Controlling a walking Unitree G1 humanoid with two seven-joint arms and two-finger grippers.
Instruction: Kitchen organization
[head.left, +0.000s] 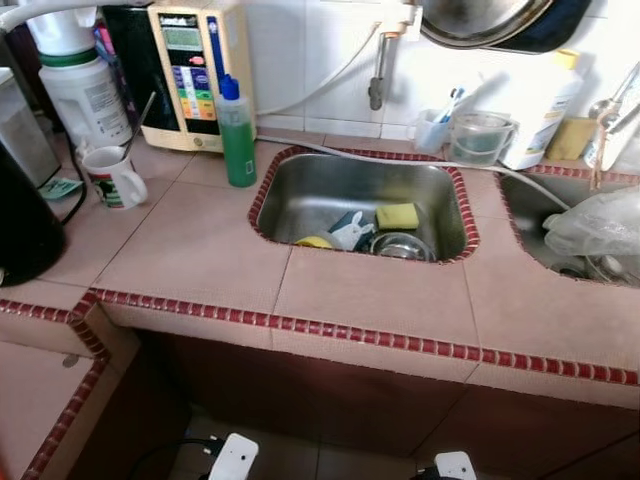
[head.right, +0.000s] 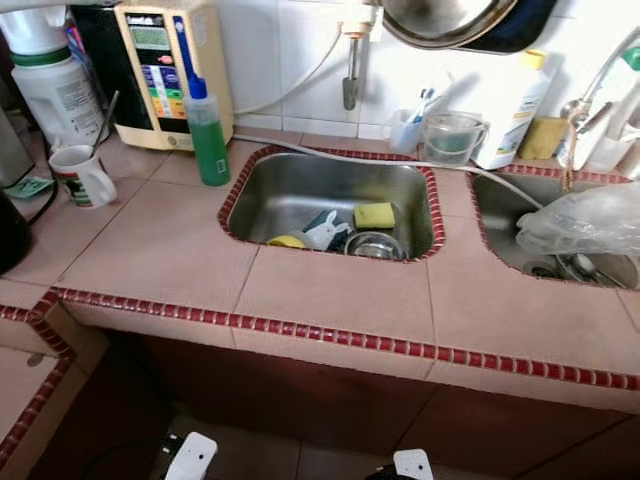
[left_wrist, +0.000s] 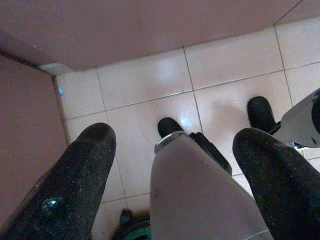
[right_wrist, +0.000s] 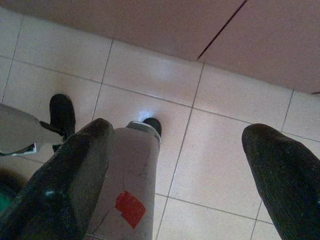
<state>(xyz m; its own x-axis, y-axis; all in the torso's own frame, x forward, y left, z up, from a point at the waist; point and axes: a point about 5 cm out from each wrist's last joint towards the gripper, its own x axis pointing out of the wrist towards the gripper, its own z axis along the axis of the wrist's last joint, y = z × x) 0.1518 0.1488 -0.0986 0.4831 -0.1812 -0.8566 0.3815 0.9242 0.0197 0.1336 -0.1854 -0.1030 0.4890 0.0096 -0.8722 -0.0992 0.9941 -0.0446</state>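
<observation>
Both claws (left_wrist: 175, 165) (right_wrist: 175, 170) spread, empty, hanging above floor, well below sink (head.left: 300, 190) with sponge (head.left: 397, 216).

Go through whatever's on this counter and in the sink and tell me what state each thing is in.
Green soap bottle: upright, capped.
Mug: upright.
Sink: dishes inside.
Yellow sponge: lying in sink.
Left gripper: open, pointing at floor.
Right gripper: open, pointing at floor.

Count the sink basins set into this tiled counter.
2. One steel basin sits mid-counter, holding a yellow sponge and dishes. A second basin lies at the right edge, partly cut off by the frame and covered by a plastic bag.
</observation>
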